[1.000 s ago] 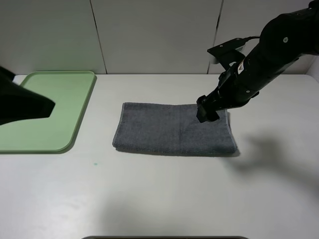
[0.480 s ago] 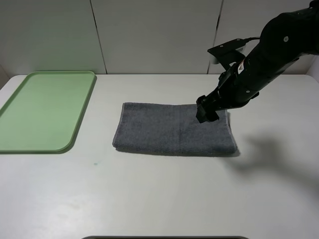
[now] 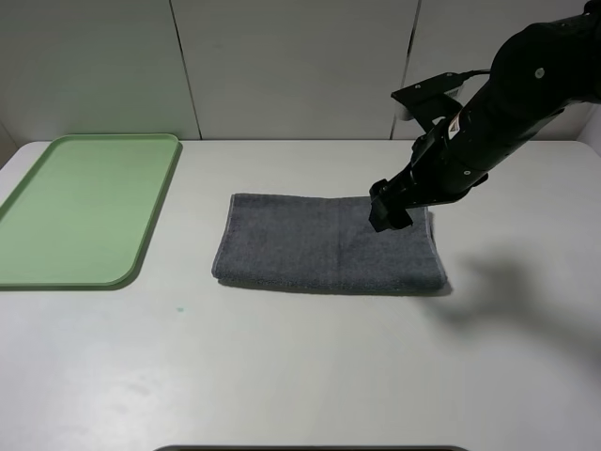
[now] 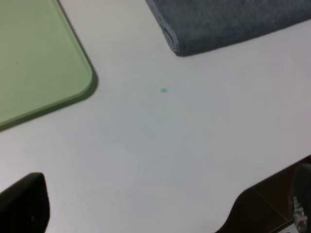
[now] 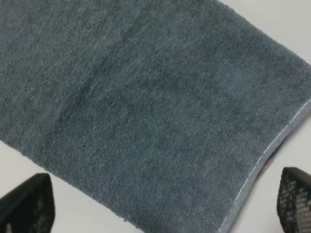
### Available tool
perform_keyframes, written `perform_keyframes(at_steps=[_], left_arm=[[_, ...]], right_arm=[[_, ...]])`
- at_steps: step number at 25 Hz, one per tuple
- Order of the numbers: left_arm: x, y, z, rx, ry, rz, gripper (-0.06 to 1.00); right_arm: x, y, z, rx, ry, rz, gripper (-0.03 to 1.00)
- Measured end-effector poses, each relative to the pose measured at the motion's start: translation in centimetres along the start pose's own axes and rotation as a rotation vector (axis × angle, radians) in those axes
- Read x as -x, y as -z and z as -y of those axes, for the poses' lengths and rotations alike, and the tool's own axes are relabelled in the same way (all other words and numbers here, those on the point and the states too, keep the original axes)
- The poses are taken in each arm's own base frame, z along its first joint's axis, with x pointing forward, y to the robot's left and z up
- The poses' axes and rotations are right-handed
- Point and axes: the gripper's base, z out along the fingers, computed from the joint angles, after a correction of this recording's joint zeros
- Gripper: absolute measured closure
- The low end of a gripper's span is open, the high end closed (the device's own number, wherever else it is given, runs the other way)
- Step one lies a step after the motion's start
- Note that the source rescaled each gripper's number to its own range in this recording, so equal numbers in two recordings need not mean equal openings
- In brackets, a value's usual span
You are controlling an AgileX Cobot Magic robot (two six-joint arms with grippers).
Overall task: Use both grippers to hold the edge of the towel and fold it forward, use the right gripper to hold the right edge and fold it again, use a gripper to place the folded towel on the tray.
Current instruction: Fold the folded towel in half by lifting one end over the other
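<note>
Right gripper (image 3: pixel 390 212), jaws spread and holding nothing, hangs over the far right corner of the folded towel (image 3: pixel 324 244), which lies flat on the table (image 3: pixel 300 366), well right of the tray (image 3: pixel 84 211).

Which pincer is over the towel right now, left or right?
The right pincer: it hangs open over the right end of the towel. The left pincer is outside the high view, open above the table beside the towel.

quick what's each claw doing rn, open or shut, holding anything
Left claw: open, holding nothing.
Right claw: open, holding nothing, poised over the right end of the towel.
</note>
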Motion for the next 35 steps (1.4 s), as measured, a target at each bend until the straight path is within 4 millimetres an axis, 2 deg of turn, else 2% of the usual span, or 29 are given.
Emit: perform_keyframes(at_steps=[14, 20, 28, 35], left_arm=[[0.0, 0.0, 0.0, 0.040, 0.036, 0.004, -0.06], [0.0, 0.1, 0.0, 0.164, 0.140, 0.018, -0.06], [-0.1, 0.1, 0.0, 0.308, 0.261, 0.033, -0.06], [-0.1, 0.1, 0.0, 0.402, 0.341, 0.043, -0.06]], right_arm=[[0.0, 0.0, 0.0, 0.000, 0.000, -0.003, -0.03], [-0.3, -0.3, -0.1, 0.008, -0.143, -0.034, -0.03], [-1.2, -3.3, -0.1, -0.004, -0.325, -0.138, -0.03], [-0.1, -6.2, 2.7, -0.039, -0.451, -0.180, -0.03]])
